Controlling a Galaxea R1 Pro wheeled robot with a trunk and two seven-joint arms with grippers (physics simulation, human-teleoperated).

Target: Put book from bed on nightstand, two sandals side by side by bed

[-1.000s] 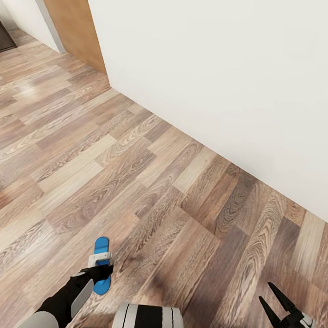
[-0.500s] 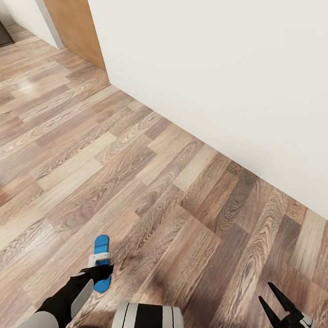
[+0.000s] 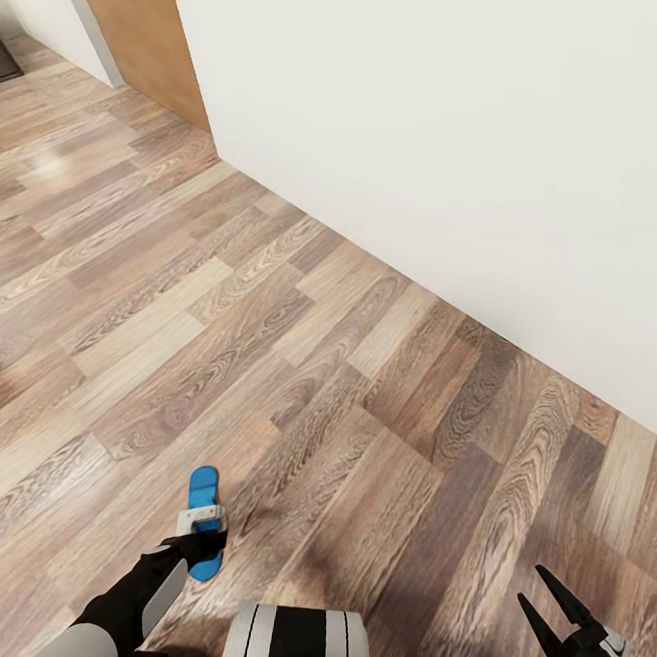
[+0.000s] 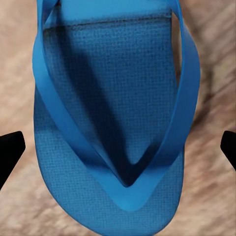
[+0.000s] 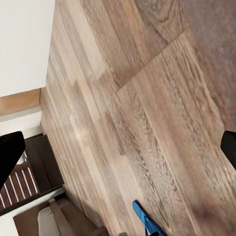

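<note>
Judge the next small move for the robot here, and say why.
Probably close the left gripper on the sandal. The left gripper is open around it, the sandal lies between its fingertips in the left wrist view, and the right gripper is open and empty above the wooden floor.

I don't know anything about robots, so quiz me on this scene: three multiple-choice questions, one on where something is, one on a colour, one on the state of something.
1. Where is the sandal?
A. On a bed
B. At the left gripper, on the wooden floor
C. On a shelf

2. What colour is the sandal?
A. Red
B. Green
C. Bright blue

3. How do the fingers of the right gripper stand?
A. Spread apart, nothing between them
B. Closed on a book
C. Closed on a cup

Answers:
1 B: the head view shows the sandal at the tip of the left arm on the planks.
2 C: the left wrist view shows a blue sole and straps.
3 A: the head view shows two dark fingers parted over bare floor.
</note>
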